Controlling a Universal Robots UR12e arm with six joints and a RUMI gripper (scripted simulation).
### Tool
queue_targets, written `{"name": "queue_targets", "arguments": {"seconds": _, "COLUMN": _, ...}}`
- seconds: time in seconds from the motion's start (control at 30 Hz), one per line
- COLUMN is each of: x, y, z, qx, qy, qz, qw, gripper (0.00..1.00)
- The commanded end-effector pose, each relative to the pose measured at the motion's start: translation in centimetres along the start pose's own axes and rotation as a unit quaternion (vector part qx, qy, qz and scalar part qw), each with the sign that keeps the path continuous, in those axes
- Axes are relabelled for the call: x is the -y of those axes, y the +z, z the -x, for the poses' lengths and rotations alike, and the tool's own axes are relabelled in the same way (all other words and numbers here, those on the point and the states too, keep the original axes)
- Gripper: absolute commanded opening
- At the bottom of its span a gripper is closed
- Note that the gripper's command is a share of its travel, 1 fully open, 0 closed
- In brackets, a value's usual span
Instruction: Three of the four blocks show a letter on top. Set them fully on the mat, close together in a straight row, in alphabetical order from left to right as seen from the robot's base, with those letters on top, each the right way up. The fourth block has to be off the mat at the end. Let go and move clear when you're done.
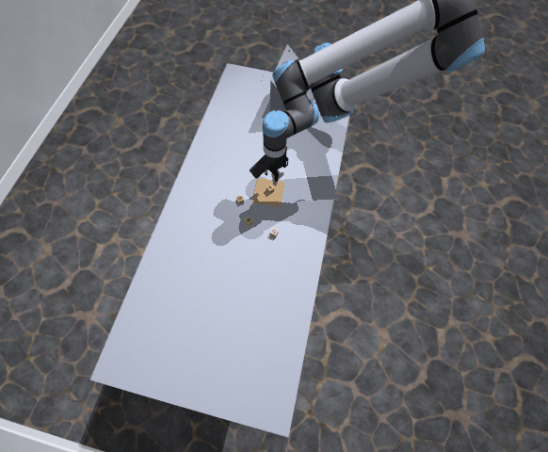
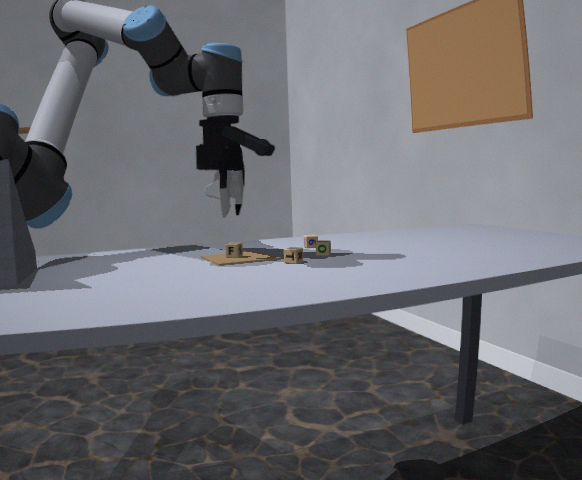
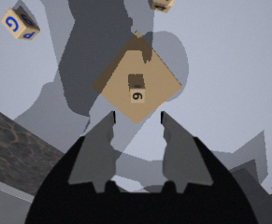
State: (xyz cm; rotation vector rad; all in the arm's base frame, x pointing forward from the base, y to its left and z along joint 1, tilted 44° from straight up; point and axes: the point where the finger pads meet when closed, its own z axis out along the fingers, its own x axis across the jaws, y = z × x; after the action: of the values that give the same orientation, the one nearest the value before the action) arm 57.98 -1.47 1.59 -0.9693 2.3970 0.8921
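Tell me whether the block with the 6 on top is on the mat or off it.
On the mat: the block sits wholly within the tan mat, near its middle, below the empty pincer.
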Motion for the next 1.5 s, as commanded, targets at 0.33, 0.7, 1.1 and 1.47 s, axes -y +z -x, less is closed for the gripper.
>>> {"name": "queue_targets", "arguments": {"seconds": 0.33, "x": 0.1, "y": 0.9, "z": 0.0, "qx": 0.0, "qy": 0.0, "qz": -0.001, "qw": 1.0, "gripper": 0.4}}
{"name": "queue_targets", "arguments": {"seconds": 0.7, "x": 0.1, "y": 2.5, "z": 0.0, "qx": 0.0, "qy": 0.0, "qz": -0.001, "qw": 1.0, "gripper": 0.4}}
{"name": "queue_targets", "arguments": {"seconds": 1.1, "x": 0.1, "y": 4.0, "z": 0.0, "qx": 0.0, "qy": 0.0, "qz": -0.001, "qw": 1.0, "gripper": 0.4}}
{"name": "queue_targets", "arguments": {"seconds": 1.47, "x": 0.1, "y": 4.8, "z": 0.0, "qx": 0.0, "qy": 0.0, "qz": -0.001, "qw": 1.0, "gripper": 0.4}}
